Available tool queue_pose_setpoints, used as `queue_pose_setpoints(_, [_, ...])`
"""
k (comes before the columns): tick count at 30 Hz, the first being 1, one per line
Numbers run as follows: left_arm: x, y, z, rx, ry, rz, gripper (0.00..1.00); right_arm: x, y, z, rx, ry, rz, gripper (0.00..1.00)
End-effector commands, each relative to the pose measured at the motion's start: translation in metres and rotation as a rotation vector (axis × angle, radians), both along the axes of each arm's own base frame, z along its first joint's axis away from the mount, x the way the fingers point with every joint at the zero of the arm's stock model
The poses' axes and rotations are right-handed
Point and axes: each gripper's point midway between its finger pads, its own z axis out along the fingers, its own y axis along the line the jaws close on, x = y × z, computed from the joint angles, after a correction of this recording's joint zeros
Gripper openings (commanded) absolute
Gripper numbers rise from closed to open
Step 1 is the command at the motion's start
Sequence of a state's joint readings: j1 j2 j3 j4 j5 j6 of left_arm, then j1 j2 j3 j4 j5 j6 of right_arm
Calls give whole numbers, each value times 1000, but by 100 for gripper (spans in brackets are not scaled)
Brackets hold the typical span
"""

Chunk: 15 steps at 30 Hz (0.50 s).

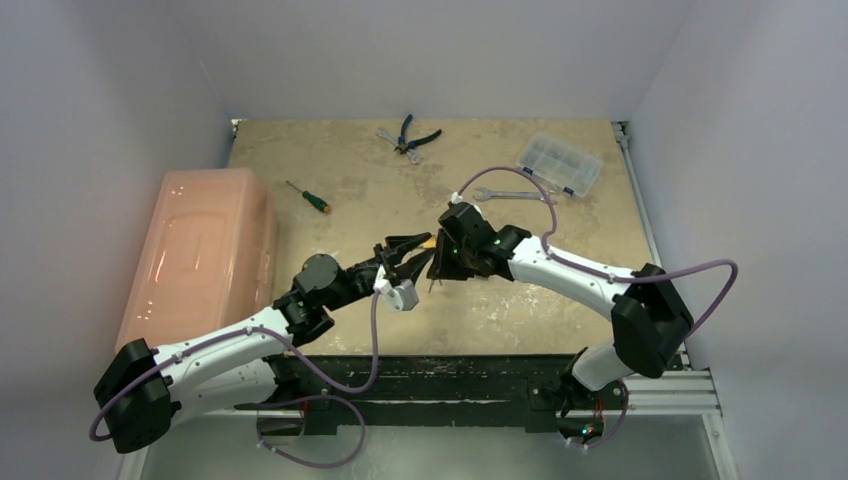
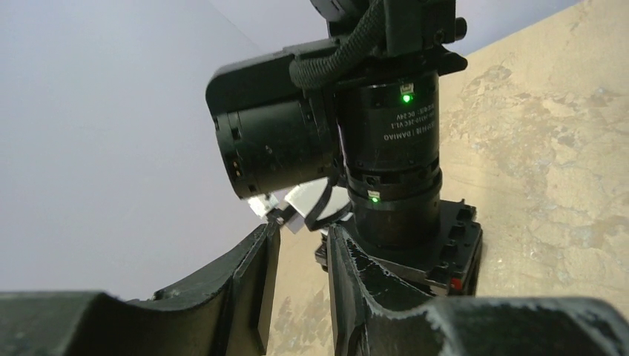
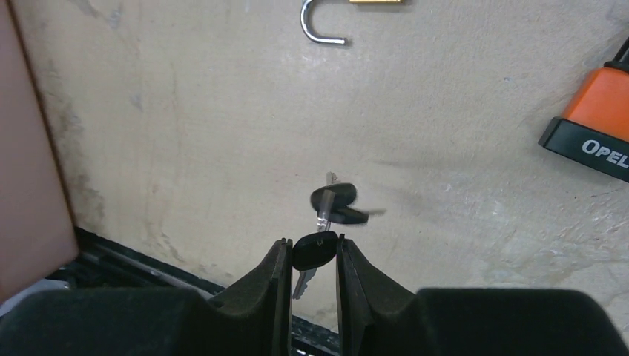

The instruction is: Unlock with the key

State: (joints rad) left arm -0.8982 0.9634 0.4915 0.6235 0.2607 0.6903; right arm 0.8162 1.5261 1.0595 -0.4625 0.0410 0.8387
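Above the beige tabletop (image 1: 350, 160), midway between its left and right edges, the right gripper (image 3: 312, 245) clamps the black-headed key (image 3: 315, 254). The left gripper (image 2: 303, 231) is narrowly apart, empty. The padlock (image 3: 326, 26) lies nearby.

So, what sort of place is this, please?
Most likely a robot test cell in a lab, arranged like a workbench: plain white walls close in a worn table, and hand tools lie on it, such as pliers, a screwdriver and a wrench.

Black fingers (image 3: 276, 280), white arms (image 1: 570, 272), purple cables (image 1: 376, 335)
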Motion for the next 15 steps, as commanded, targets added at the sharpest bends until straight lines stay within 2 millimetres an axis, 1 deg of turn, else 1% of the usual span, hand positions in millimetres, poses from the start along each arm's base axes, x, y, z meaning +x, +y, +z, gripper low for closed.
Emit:
queue_pose_setpoints(1, [-13,-3,16,-69,6,-63,34,8,5,35,136,-47,-58,0])
queue_pose_setpoints(5, [-20,-8,18,-96,53,-112,35,17,-5,56,205,-94,-119,0])
queue_pose_setpoints(10, [-28,-19,19,-127,193,-185,38,25,-19,91,293,-196,-217,0])
queue_pose_setpoints(13, [-26,-26,20,-152,276,-198,39,28,-26,109,362,-241,-278,0])
queue_pose_setpoints(15, [-22,-27,26,-195,332,-187,39,30,-29,121,413,-276,-305,0])
